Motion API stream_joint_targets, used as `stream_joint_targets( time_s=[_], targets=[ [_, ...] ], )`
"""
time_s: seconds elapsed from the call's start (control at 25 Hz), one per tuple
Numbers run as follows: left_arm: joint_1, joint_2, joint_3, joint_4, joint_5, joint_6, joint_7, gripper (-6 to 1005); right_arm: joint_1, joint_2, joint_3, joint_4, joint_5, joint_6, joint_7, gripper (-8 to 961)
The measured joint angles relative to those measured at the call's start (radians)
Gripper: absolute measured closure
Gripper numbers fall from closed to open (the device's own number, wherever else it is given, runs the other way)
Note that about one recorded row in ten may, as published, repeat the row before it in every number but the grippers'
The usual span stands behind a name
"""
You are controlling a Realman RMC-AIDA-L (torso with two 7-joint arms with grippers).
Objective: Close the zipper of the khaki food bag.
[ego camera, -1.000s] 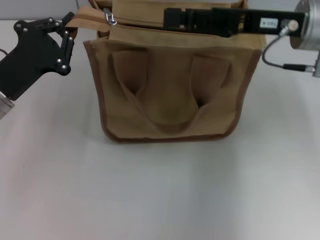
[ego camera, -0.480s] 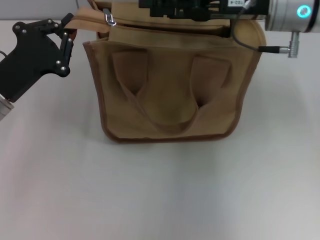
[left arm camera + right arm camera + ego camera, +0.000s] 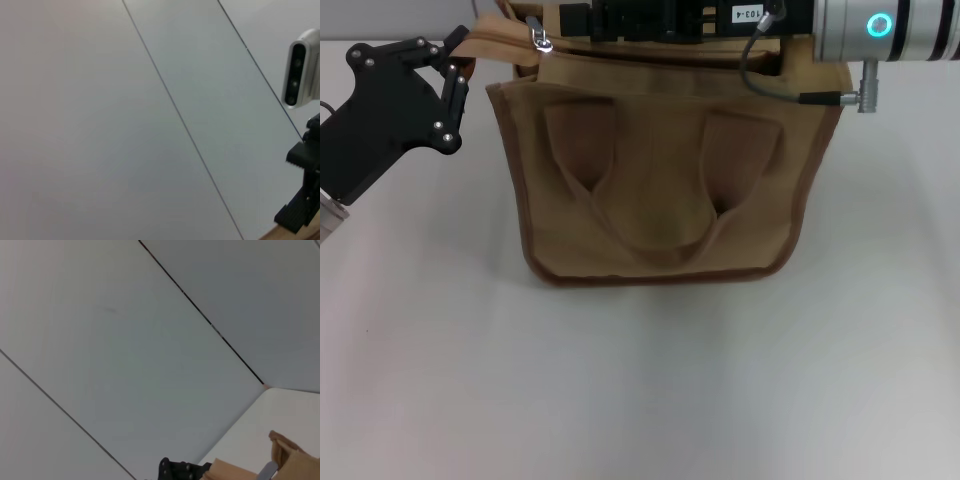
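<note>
Head view: your khaki food bag (image 3: 660, 180) stands upright on the white table (image 3: 640, 380), front pocket and loop handle facing the camera, top edge cut by the frame.
Zipper: the zipper (image 3: 505, 38) runs along the bag's top; its silver pull tab (image 3: 542, 40) sits near the bag's left end, so most of the line looks unclosed to you.
Left gripper: your left gripper (image 3: 460, 60) is at the bag's top left corner, pinched closed on the tan fabric end of the zip line, bracing it.
Right gripper: your right gripper (image 3: 575, 20) reaches across the bag's top from the right, tip just beside the pull tab; its claw is wide open, though the frame crops it.
Risk, miss: the tab is small and shiny; a close slightly off target likely catches fabric or nothing.
Risk, slip: if the left hold lets go, the bag probably slides with the pull and the slider stays put.
Risk, snag: soft canvas may bunch ahead of the slider and jam it; an upward pull could tip the bag.
Risk, cable: the right arm's cable (image 3: 770, 75) hangs close to the bag's rim and may hook it.
Surface: plain, matte, white tabletop.
Room: wrist views show pale wall panels (image 3: 125, 340) with thin dark seams (image 3: 180, 125).
</note>
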Motion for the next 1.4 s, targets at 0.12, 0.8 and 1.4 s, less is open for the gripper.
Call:
stream_joint_targets(
  time_s=[0.12, 0.8, 1.4],
  targets=[
    [-0.004, 0.000, 0.000, -0.008, 0.000, 0.018, 0.013, 984, 0.006, 0.002, -0.014, 0.000, -0.001, 0.014, -0.005, 194],
    [-0.022, 0.000, 0.000, -0.008, -0.006, 0.007, 0.016, 984, 0.029, 0.005, -0.028, 0.004, 0.003, 0.037, 0.048, 195],
    [-0.023, 0.002, -0.013, -0.008, -0.019, -0.021, -0.011, 983, -0.086, 0.008, -0.036, -0.214, 0.040, 0.024, -0.341, 198]
  ],
)
